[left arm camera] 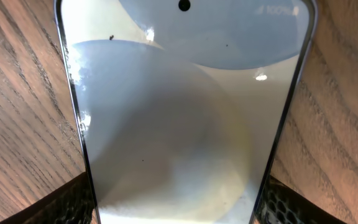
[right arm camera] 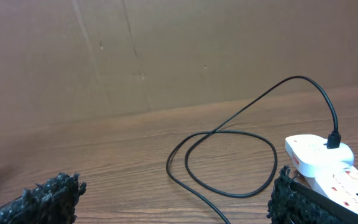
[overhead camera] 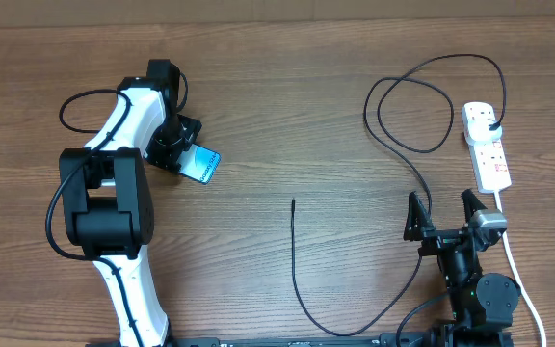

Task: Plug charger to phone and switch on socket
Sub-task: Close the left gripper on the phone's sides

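The wooden table takes up the whole overhead view. My left arm, white and black, reaches up the left side. My right arm sits low at the right edge.

The charger is a long thin black cable. It loops across the right half of the table and swings along the near edge. The socket is a white strip lying at the far right, with its thick white cord trailing down past my right arm.

My right gripper has its fingers spread wide with nothing between them, near the socket's lower end. My left gripper straddles the phone, which lies flat on the table, left of centre. The pads are close against both of its long edges. I cannot tell whether they press on it.

The charger's small plug head sits in the socket's upper end. Its slim tip lies bare on the wood at mid-table, well apart from the phone.
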Available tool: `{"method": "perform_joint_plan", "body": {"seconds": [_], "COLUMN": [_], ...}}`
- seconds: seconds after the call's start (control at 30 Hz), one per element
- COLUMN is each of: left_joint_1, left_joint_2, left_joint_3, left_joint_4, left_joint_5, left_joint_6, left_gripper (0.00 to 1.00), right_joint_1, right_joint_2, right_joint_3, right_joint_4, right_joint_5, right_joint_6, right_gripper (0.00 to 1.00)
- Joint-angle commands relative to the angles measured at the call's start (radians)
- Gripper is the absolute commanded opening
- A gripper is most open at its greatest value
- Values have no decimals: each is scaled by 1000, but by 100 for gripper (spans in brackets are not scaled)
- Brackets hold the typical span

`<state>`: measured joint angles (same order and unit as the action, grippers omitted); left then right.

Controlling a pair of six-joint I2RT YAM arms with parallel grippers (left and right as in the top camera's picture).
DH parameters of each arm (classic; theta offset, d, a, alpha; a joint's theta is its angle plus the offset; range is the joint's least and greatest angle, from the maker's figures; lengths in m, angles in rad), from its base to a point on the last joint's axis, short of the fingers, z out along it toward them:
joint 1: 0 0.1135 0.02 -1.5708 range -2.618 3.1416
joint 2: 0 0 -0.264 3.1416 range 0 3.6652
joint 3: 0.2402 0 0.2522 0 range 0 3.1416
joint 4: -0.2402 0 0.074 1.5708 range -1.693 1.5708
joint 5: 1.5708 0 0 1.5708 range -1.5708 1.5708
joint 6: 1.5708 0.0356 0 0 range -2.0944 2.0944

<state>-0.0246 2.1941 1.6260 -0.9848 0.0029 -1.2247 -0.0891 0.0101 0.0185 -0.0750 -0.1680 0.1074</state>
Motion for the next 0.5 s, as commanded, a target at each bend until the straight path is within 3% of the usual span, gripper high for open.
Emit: {"method": "perform_joint_plan", "body": {"seconds": [0.0,0.27,0.37,0.4,0.47], "left_joint_1": [-2,-2,-2,-2,-2], "left_joint_2": [43,43,43,43,43], "left_joint_3": [-3,-3,-3,-3,-3], "left_joint_4": [-5,-5,-5,-5,-5], "left_joint_5": [-10,-10,-10,-10,-4], "left_joint_6": [-2,-2,-2,-2,-2], "left_gripper": [57,35,16,4,4], "right_joint_1": [6,6,6,6,6], "right_joint_2": [-7,-7,-7,-7,-7], "right_joint_3": [-10,-10,-10,-10,-10], "right_joint_4": [5,5,5,5,5], "right_joint_5": [7,7,7,7,7], "right_joint_6": [-4,-4,-4,-4,-4], "right_gripper": [100,100,100,100,100]}}
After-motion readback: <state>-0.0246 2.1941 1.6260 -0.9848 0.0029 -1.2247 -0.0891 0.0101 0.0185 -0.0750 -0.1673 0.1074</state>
